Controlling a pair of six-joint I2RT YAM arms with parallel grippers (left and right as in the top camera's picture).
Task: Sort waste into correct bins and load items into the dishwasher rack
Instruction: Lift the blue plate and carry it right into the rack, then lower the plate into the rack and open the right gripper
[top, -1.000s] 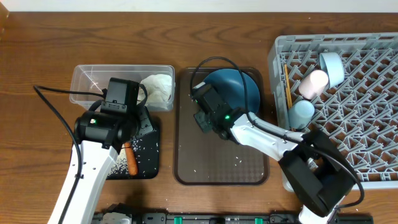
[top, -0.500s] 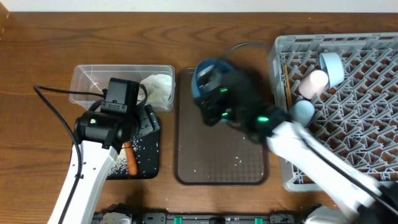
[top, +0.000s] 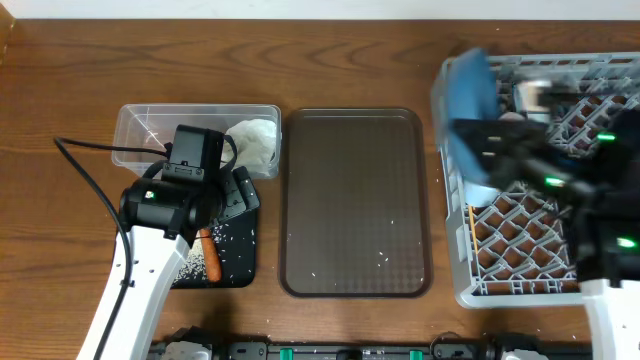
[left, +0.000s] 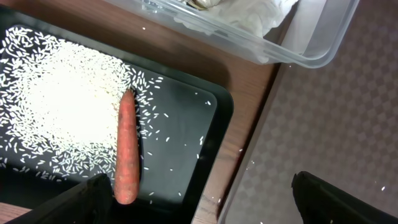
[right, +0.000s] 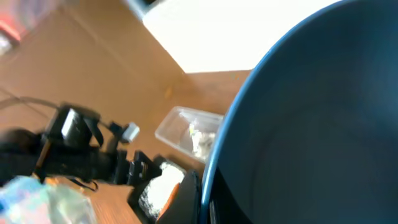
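Overhead, the brown wood table (top: 350, 60) has a clear tub (top: 135, 125) with a white tissue (top: 255, 140), a black tray (left: 180, 155) with rice (left: 62, 106) and a carrot (left: 126, 149), and a grey rack (top: 452, 290), over which the right gripper (right: 202, 202) grips the tipped blue dish (top: 468, 95); the left gripper (left: 199, 205) is wide open.

A wide brown tray (top: 352, 190) lies flat in the middle of the wooden counter (top: 300, 62), its long sides running from front to back. It has rounded corners, a low raised rim and a finely textured floor, which shows clearly up close (left: 329, 118). The counter is dark, reddish wood with a visible grain (left: 247, 152). Along the far edge runs a plain white wall (top: 300, 8), blurred in the right wrist view (right: 217, 31).
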